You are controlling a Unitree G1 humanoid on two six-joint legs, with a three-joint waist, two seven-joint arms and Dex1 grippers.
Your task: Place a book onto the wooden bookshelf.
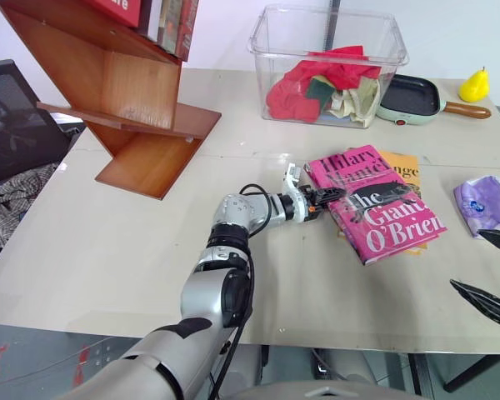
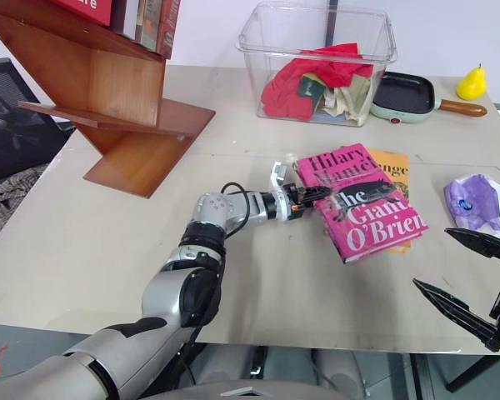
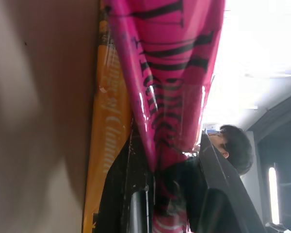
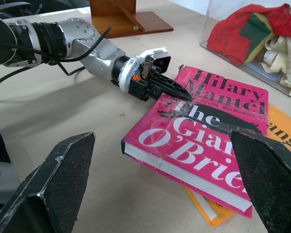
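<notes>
Bright, even light is falling across the desk; glare is washing over the book, which is blurring close-up.

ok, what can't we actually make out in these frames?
- Orange-yellow book: its title, covered by the pink book lying on it.
- Books on the wooden bookshelf: cut off by the top edge, eye views.
- Left gripper: lower finger hidden under the cover.
</notes>
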